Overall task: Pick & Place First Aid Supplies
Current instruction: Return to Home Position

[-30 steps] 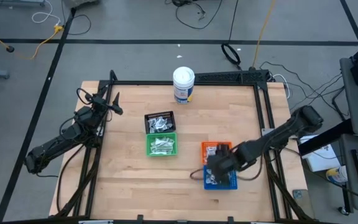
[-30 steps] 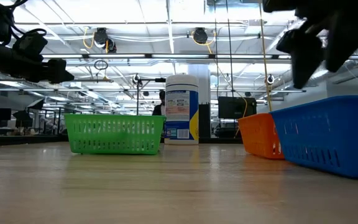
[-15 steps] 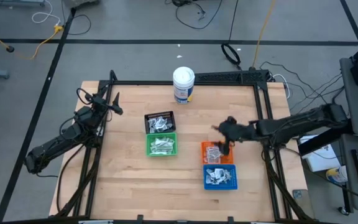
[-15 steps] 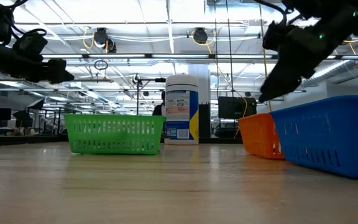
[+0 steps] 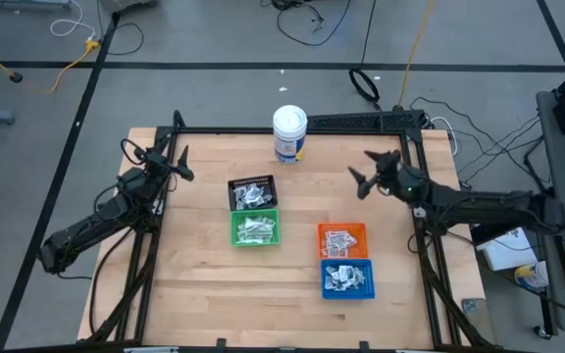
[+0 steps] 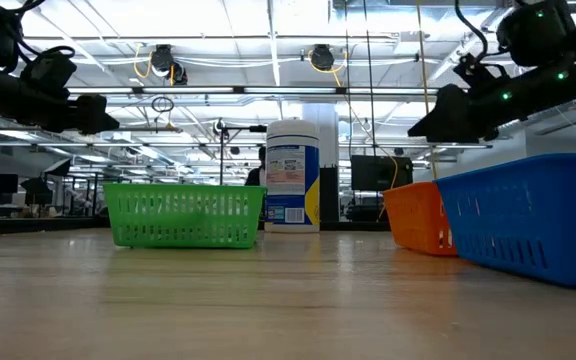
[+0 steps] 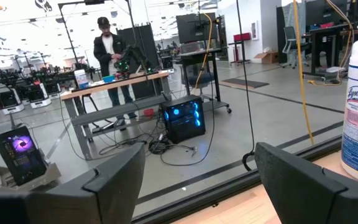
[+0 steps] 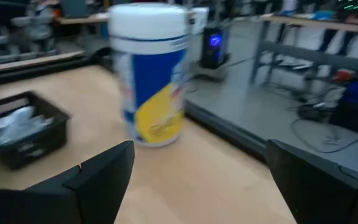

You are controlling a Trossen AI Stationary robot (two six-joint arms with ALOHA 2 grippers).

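The first aid supplies are small white wrapped packets lying in four baskets: black [image 5: 251,180], green [image 5: 256,243], orange [image 5: 342,226] and blue [image 5: 346,294]. Packets show in the blue basket [image 5: 343,277] and in the black basket [image 8: 12,121]. My right gripper [image 5: 363,171] hangs open and level above the table's far right part, clear of the baskets, pointing toward the white canister [image 8: 151,74]. My left gripper [image 5: 183,165] waits open at the table's far left edge, nothing between its fingers [image 7: 114,180].
The white canister [image 5: 289,133] with a blue-yellow label stands upright at the far edge, middle. A black frame rail [image 5: 410,167] runs along the table's right side under my right arm. Bare wood lies near the front edge. A person [image 7: 107,53] stands far off in the room.
My right gripper has left the spot over the blue basket and swung toward the table's far right, tipping from pointing down to level and rolling about its own line. It stays empty. The baskets and packets have not moved.
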